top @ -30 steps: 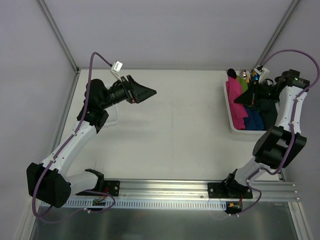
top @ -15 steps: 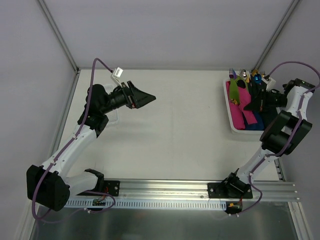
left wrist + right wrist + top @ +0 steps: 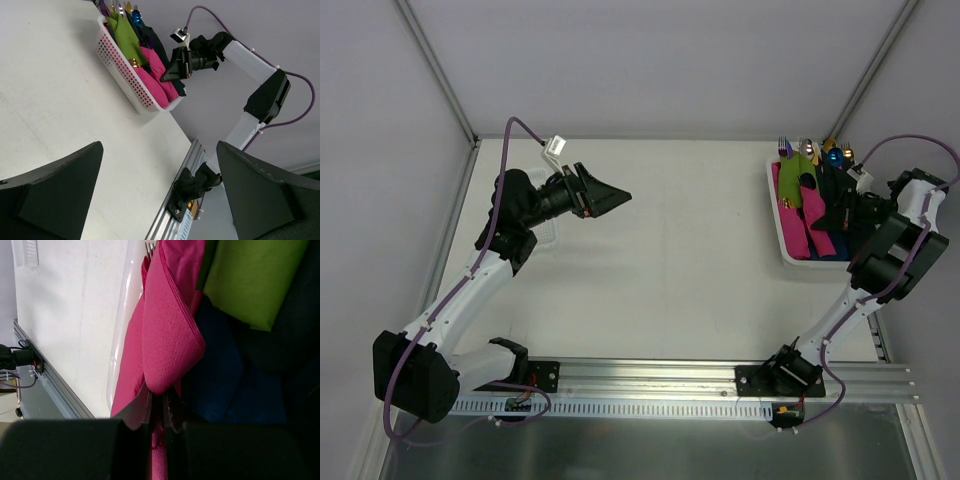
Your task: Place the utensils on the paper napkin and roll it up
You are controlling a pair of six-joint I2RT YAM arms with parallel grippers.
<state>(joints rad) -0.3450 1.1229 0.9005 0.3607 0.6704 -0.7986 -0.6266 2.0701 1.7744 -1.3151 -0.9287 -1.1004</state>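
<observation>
The right gripper [image 3: 159,410] clamps the paper napkin [image 3: 170,340] at the far-right basket [image 3: 808,262], plain only from its wrist; the left gripper [image 3: 617,190] gapes empty.

The surface [image 3: 670,280] lies open across its middle and near edge. At the far right corner, a white basket [image 3: 122,70] packed with rolled bundles [image 3: 792,182] crowds the right gripper [image 3: 159,412], which is pinching the paper napkin [image 3: 170,340]. The left gripper [image 3: 620,188] overhangs the far edge, left of middle.
</observation>
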